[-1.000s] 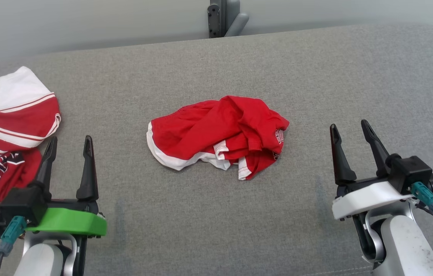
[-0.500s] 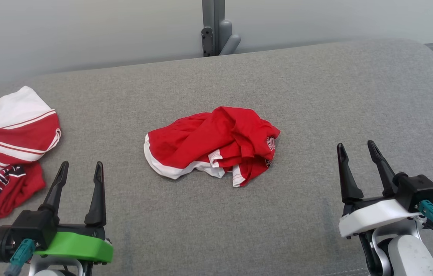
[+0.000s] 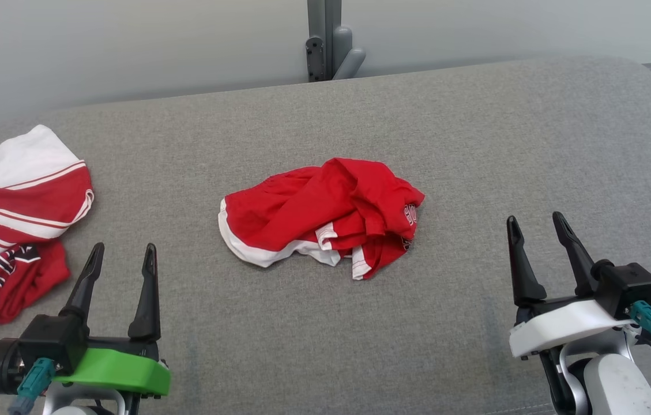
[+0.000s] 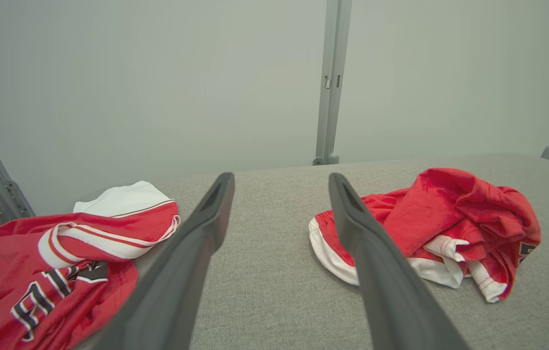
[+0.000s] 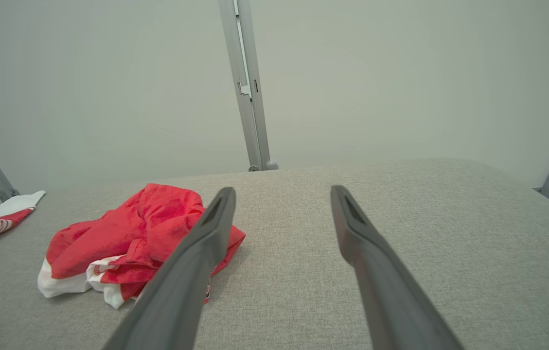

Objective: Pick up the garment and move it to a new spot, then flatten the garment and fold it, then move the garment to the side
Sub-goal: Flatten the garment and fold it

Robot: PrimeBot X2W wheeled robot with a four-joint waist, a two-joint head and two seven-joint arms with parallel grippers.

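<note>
A crumpled red garment with white trim [image 3: 325, 214] lies bunched in the middle of the grey padded surface [image 3: 475, 144]. The same heap appears to the right of the fingers in the left wrist view [image 4: 449, 218] and to the left of the fingers in the right wrist view [image 5: 123, 238]. My left gripper [image 3: 123, 253] hovers open at the lower left, well apart from the garment. My right gripper [image 3: 535, 225] is open at the lower right, also clear of it. Neither holds anything.
A second red and white jersey with lettering [image 3: 11, 225] lies spread at the left edge of the surface, close to my left gripper. A grey metal post [image 3: 325, 40] rises behind the far edge against a pale wall. The surface's right corner is rounded.
The head camera tilted, so the whole picture shifted down between one second ago and now. Both grippers stay open and the garment lies as before.
</note>
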